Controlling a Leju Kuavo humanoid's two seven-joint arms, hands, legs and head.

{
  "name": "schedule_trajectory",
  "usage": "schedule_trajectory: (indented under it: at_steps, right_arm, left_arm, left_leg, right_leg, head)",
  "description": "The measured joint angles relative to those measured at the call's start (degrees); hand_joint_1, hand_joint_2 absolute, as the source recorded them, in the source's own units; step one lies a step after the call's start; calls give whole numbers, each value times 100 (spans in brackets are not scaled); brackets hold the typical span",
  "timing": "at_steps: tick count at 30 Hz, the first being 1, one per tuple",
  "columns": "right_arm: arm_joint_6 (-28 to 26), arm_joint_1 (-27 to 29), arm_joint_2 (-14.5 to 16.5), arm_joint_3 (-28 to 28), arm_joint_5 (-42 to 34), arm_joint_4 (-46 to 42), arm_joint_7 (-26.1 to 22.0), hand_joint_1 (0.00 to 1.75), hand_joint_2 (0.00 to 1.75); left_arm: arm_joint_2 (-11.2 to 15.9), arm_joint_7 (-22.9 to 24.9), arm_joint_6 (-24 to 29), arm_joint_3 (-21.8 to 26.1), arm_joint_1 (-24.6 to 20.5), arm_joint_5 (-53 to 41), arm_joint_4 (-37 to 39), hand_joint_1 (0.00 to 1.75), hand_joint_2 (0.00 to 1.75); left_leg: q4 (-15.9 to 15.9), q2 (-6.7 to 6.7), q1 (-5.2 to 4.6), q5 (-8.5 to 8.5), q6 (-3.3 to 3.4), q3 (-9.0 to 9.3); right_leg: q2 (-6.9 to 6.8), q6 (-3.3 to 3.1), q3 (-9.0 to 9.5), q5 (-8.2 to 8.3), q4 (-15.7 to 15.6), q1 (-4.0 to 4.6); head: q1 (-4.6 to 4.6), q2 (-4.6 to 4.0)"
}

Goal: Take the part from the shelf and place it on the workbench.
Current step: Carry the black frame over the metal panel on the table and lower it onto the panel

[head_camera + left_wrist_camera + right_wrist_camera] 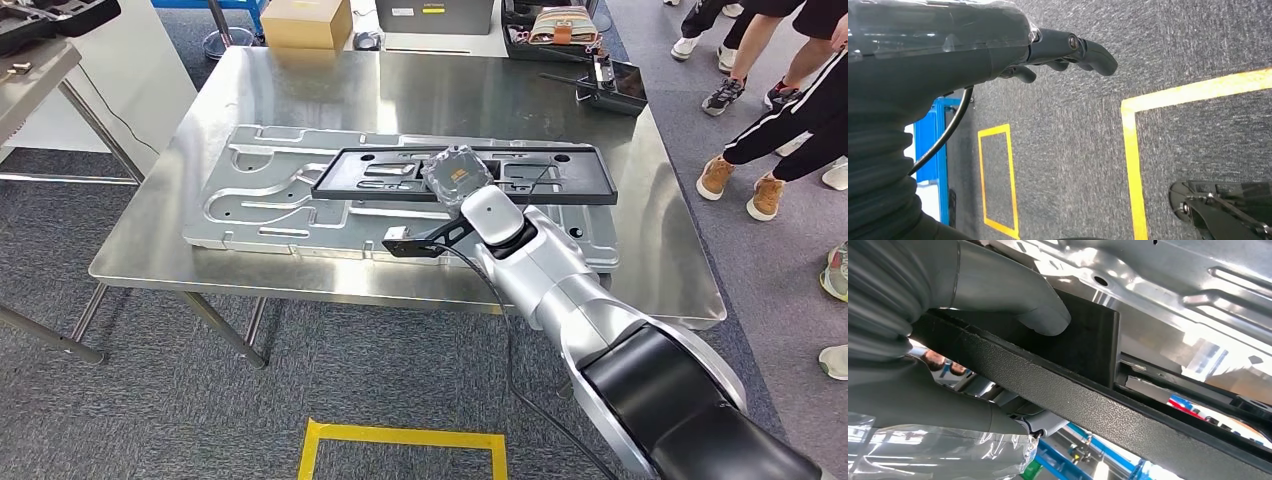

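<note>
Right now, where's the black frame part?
In the head view the black frame part is held just above the silver stamped panel on the steel workbench, centre-right, with the right hand gripping its near edge.

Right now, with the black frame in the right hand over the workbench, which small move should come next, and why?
Probably lower it slightly, then let go. The right hand grips the black frame, thumb pressed on its edge, and the frame is still held just above the silver panel on the workbench.
</note>
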Motion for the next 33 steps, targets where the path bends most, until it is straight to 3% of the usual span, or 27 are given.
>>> schedule_trajectory:
  at_steps: [33]
  right_arm:
    - [-298, 158, -67, 0, 3, 1, -3, 175, 175]
  left_arm:
    - [51, -28, -46, -16, 7, -127, 0, 0, 175]
  left_leg:
    - [12, 0, -6, -6, 7, -6]
  right_leg:
    - [-1, 4, 1, 2, -4, -6]
  head:
    - [0, 0]
